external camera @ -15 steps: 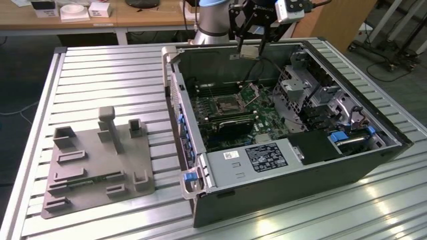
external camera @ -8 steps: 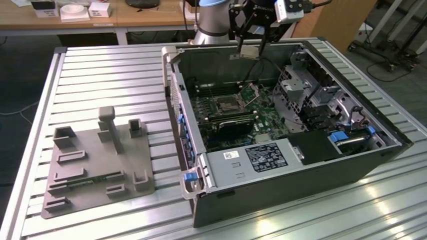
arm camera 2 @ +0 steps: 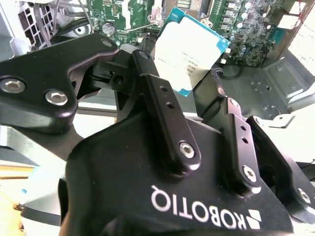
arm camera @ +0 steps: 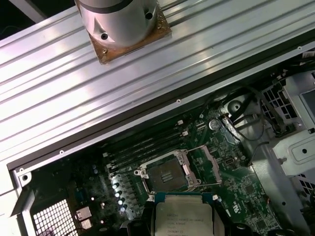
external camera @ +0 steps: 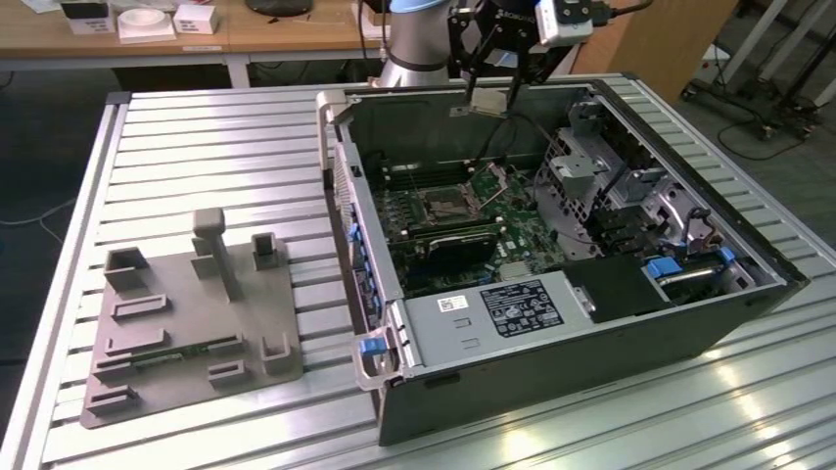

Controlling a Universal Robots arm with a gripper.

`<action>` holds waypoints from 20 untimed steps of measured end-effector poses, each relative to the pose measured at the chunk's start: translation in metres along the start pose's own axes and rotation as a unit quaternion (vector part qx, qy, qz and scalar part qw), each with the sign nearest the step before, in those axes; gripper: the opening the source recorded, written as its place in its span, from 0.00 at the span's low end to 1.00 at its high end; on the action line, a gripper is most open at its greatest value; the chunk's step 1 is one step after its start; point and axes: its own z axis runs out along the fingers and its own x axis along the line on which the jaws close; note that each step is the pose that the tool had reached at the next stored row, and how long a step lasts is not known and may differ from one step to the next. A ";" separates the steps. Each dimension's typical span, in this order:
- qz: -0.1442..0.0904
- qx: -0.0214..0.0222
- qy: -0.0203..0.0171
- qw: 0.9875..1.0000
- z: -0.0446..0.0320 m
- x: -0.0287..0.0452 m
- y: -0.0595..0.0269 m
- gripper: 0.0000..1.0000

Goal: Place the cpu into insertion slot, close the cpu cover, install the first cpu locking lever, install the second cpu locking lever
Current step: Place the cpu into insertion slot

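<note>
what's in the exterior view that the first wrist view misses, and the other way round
Exterior view adds: a grey fixture plate on the slatted table at the exterior view's left, the black-labelled grey box in the computer case, and a wooden desk behind. First wrist view adds: the brownish plate under the arm's base, and print on the cpu face. Both: the cpu above the uncovered insertion slot, the green board, the slatted table.
</note>
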 end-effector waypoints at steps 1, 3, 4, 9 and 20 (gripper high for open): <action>0.002 0.000 0.000 1.000 0.0000 0.0000 0.0000 0.54; 0.007 0.000 -0.001 1.000 0.0000 0.0000 0.0000 0.54; 0.010 0.000 -0.001 1.000 0.0001 0.0000 0.0000 0.54; 0.021 0.000 -0.002 1.000 0.0001 0.0000 0.0000 0.54; 0.056 -0.001 -0.005 0.998 0.0004 0.0004 -0.0002 0.54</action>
